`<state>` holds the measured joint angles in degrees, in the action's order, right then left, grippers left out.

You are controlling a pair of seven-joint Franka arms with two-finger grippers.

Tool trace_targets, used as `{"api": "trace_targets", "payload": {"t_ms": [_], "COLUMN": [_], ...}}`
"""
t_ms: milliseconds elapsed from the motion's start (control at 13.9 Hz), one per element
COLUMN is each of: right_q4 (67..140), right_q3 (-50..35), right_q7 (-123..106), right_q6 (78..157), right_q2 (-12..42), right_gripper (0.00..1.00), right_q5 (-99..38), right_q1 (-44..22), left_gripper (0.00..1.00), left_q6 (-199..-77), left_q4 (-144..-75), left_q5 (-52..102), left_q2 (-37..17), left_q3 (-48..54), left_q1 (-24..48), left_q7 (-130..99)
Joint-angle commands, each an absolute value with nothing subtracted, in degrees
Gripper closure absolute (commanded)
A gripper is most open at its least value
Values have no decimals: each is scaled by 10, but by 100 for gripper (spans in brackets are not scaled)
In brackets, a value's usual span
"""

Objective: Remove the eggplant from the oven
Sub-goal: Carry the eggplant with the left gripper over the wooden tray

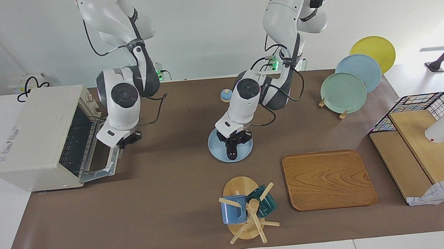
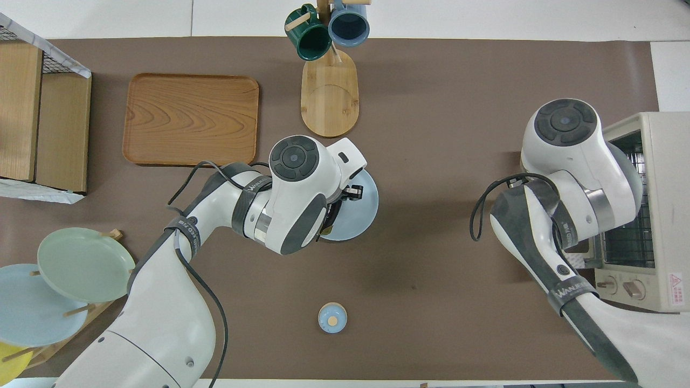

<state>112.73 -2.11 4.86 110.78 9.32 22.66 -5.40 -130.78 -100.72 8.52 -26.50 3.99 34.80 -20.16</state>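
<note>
Eggplant (image 1: pixel 231 150) lies on the light blue plate (image 1: pixel 218 150) mid-table, gripped between the left gripper (image 1: pixel 232 152) jaws, while the right gripper (image 1: pixel 122 143), its jaws' state unclear, hangs at the oven (image 1: pixel 37 139) with the open door (image 1: pixel 100 165).

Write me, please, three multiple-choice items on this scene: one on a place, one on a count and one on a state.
1. What is the left tool over?
A) the wooden tray
B) the round blue plate
C) the plate rack

2. How many mugs hang on the mug tree?
A) one
B) two
C) four

3. How is the oven door?
A) shut
B) dropped open
C) removed

Answers:
1 B: the facing view shows it over that plate.
2 B: a blue mug and a green mug.
3 B: the wire rack shows inside, and the right tool is beside the door.
</note>
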Motion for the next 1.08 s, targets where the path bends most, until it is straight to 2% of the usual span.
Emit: {"api": "trace_targets", "payload": {"t_ms": [0, 143, 287, 502, 574, 789, 861, 1004], "right_q4": [1133, 1133, 1129, 1129, 1124, 1107, 1098, 1074], "right_q3": [-11, -11, -10, -10, -10, -7, -8, -9], "right_q7": [-15, -39, -60, -70, -73, -115, -129, -136], "right_q6": [1086, 1069, 1052, 1042, 1028, 988, 986, 960], "right_q2": [70, 50, 36, 29, 25, 10, 6, -5], "right_gripper": [100, 100, 100, 100, 100, 100, 100, 100], "right_q5": [259, 249, 248, 245, 243, 171, 150, 143], "right_q1": [-11, 3, 13, 27, 27, 55, 71, 71], "left_gripper": [100, 100, 100, 100, 100, 100, 100, 100], "left_q6": [-1253, -1211, -1166, -1169, -1172, -1170, -1176, -1222], "left_q4": [-1007, -992, -925, -910, -902, -812, -800, -819], "left_q5": [94, 94, 89, 84, 85, 74, 63, 41], "left_q2": [-215, -185, -201, -222, -244, -330, -351, -355], "left_q3": [33, 33, 33, 32, 32, 32, 32, 32], "left_q1": [318, 281, 223, 140, 123, 88, 88, 73], "left_q7": [-202, -202, -192, -106, -87, -65, -60, -45]}}
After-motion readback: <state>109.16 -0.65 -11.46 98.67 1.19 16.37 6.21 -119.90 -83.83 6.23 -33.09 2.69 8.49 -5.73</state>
